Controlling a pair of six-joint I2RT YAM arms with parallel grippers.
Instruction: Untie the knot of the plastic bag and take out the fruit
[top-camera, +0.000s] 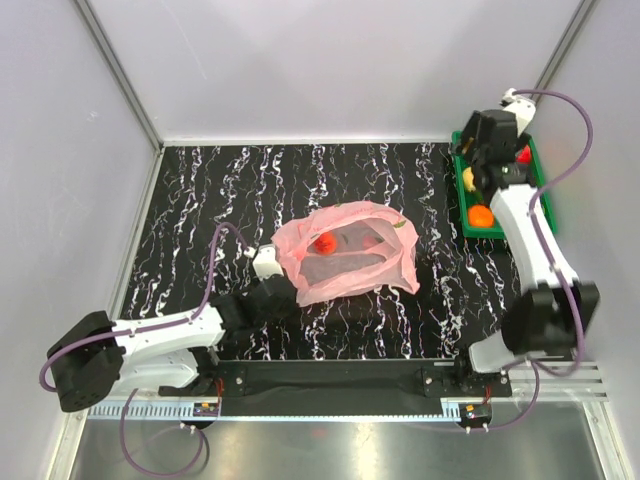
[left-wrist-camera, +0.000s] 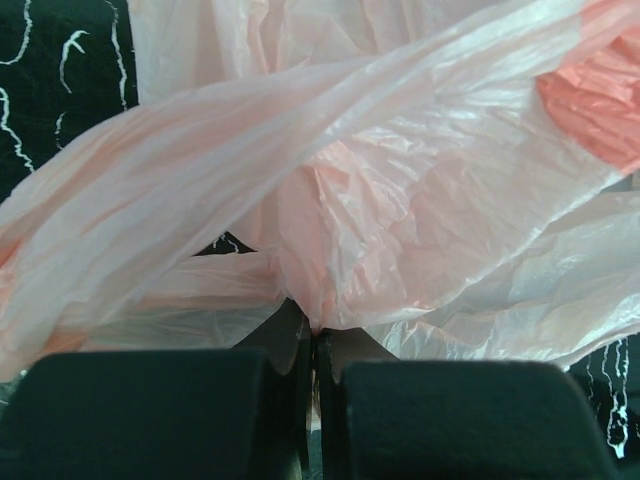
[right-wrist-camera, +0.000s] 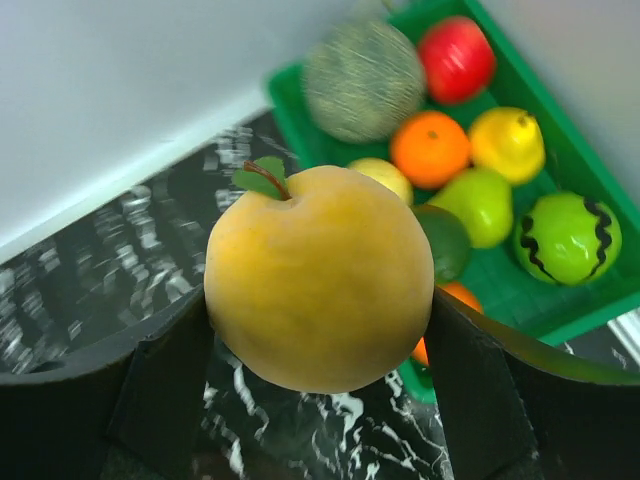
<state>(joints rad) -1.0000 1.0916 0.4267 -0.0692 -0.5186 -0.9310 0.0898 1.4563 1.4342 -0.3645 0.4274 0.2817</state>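
Note:
The pink plastic bag (top-camera: 352, 256) lies crumpled at the table's middle, and the knot does not show in any view. My left gripper (top-camera: 291, 287) sits at the bag's near-left edge, shut on a pinch of the bag's film (left-wrist-camera: 317, 318). A red-orange round thing (top-camera: 323, 243) shows through the plastic. My right gripper (top-camera: 482, 163) hovers over the green tray (top-camera: 500, 235), its jaws set wide against both sides of a peach-yellow fruit (right-wrist-camera: 318, 278) with a stem and leaf.
The green tray (right-wrist-camera: 560, 318) at the back right holds a netted melon (right-wrist-camera: 363, 66), a red fruit (right-wrist-camera: 456, 58), an orange (right-wrist-camera: 430, 148), a yellow fruit (right-wrist-camera: 507, 143) and green fruits (right-wrist-camera: 566, 236). White walls close the back and sides.

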